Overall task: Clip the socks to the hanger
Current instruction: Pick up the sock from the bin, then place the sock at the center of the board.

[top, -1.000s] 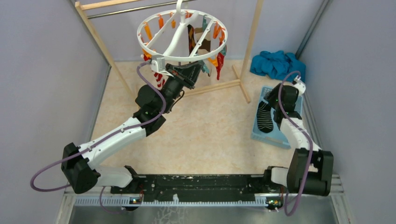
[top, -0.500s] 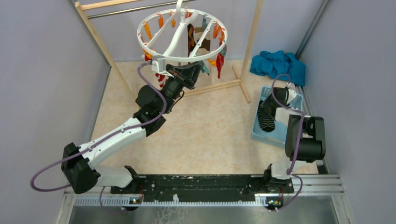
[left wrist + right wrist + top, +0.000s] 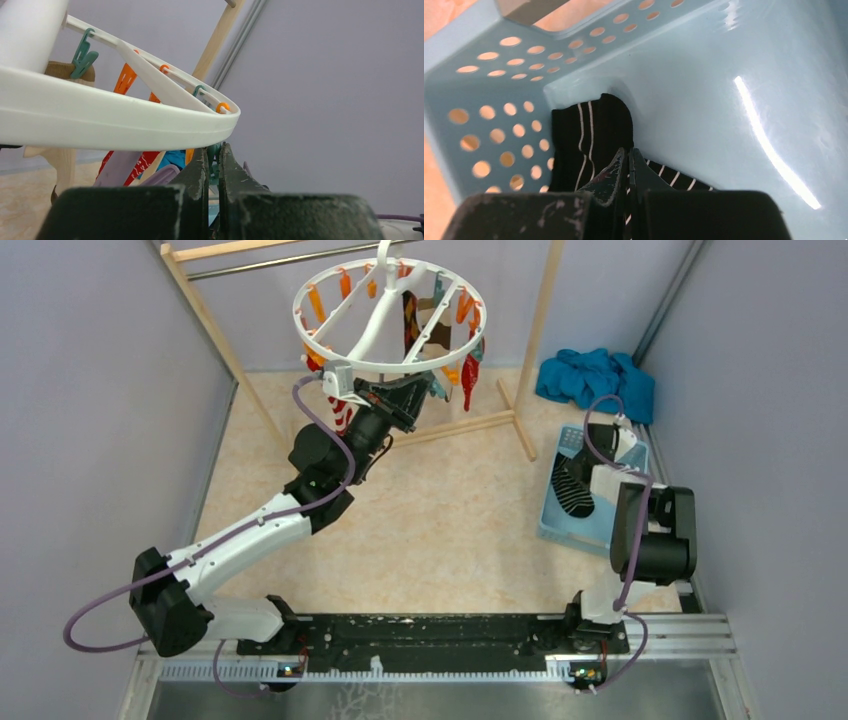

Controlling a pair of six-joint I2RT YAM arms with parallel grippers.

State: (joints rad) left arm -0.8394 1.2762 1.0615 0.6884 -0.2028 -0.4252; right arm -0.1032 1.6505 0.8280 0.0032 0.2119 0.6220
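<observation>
My right arm [image 3: 650, 530] made the big change. A second before it was stretched out higher along the table's right side; by this moment it had come down, its claw reaching low into the basket. My left arm [image 3: 250, 535] had hardly stirred, reaching up under the hanger [image 3: 372, 332], which hung where it had been, with a red sock [image 3: 470, 375] and a dark sock [image 3: 410, 320] already clipped on.

In the blue basket [image 3: 724, 60] the black striped sock [image 3: 572, 490] had shifted a little and sat bunched against the perforated wall. My right claw [image 3: 628, 162] was pressed together with its tips on a fold of that sock. I judged this to be a pinch taken, so the lowering of the arm read as a reach for the sock.

My left claw [image 3: 212, 160] sat just beneath the white ring, its fingers all but touching. A sliver of teal showed in the slit, but I could not tell whether I was pinching a clip or it hung behind.
</observation>
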